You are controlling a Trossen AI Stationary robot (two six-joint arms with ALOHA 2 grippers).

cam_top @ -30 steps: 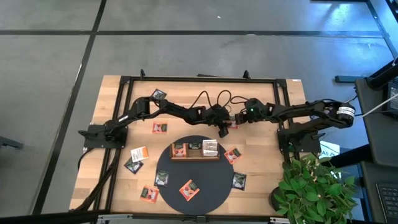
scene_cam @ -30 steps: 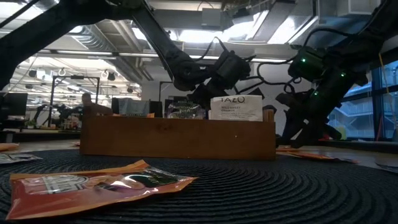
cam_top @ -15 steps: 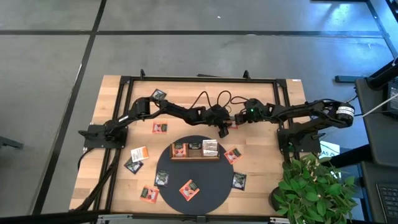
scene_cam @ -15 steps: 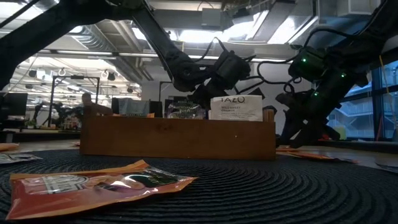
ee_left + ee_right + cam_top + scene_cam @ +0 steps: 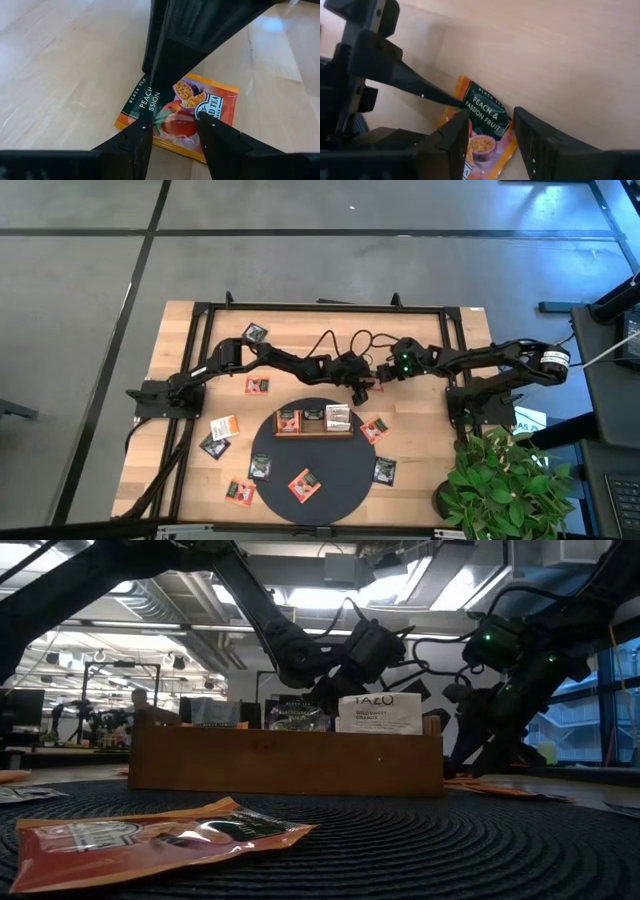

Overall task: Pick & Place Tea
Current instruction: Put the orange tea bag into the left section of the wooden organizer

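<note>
Two dark six-joint arms were seen stretched inward from opposite table edges, meeting near the centre just behind the long brown wooden three-compartment tray (image 5: 314, 421). The left gripper (image 5: 172, 131) and the right gripper (image 5: 491, 131) were both angled down over one small flat orange-red tea sachet with a dark green label (image 5: 192, 114), which lay flat on the pale wooden table (image 5: 420, 450), beside the large round dark grey mat (image 5: 330, 475). The left fingers (image 5: 134, 141) were held partly apart with their tips at the sachet's near edge; no grip was seen. The right fingers (image 5: 532, 131) were likewise spread, straddling the sachet (image 5: 484, 131) without closing on it. Other sachets were noted scattered around the mat.
</note>
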